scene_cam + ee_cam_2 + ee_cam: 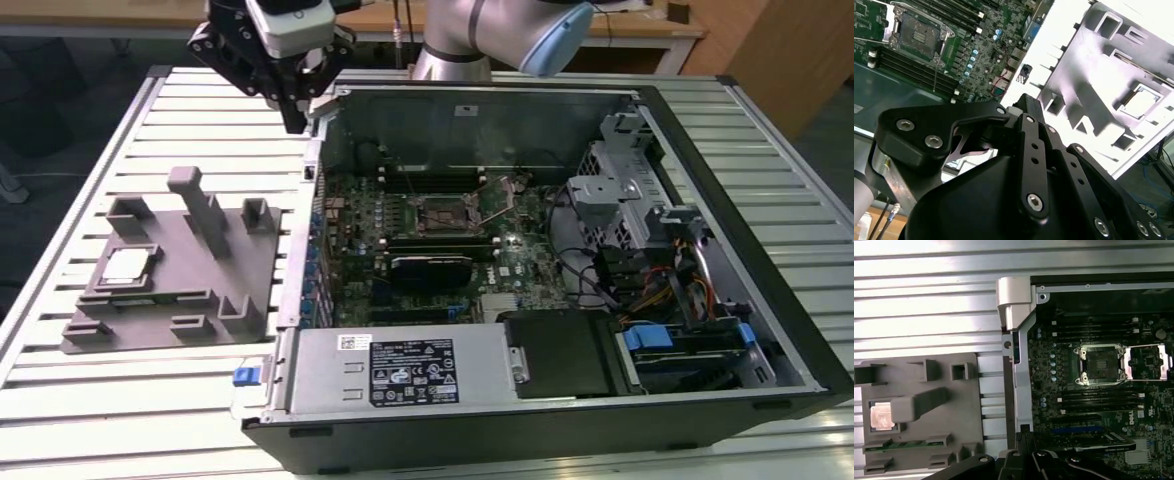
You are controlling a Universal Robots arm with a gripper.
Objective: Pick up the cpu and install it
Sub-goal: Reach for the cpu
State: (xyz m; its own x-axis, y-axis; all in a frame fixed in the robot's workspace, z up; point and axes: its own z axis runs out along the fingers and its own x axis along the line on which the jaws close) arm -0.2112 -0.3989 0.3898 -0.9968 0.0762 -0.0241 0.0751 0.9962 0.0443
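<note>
Exterior view, from its left to its right: a grey fixture block [187, 275] with upright posts lies on the slatted metal table [147, 400]. The cpu [130, 264], a small square chip with a pale top, sits flat in a recess on the side of the block farthest from the computer case [467, 110]. It also shows seated there in both wrist views.

My claw [296, 122] hangs above the table at the far corner of the case. It is between the block and the case wall and well apart from the cpu. The claw is closed, its two tips drawn together to a point. It grips nothing and touches neither block, case nor table.

Right of the claw, the open case lies on its side with the green motherboard [400, 235] facing up. The dark square socket [447, 212] sits near the middle of the board and holds no chip. In the first wrist view its metal load plate [1149, 362] lies swung open beside it. A silver power supply [400, 370] fills the near corner of the case.
</note>
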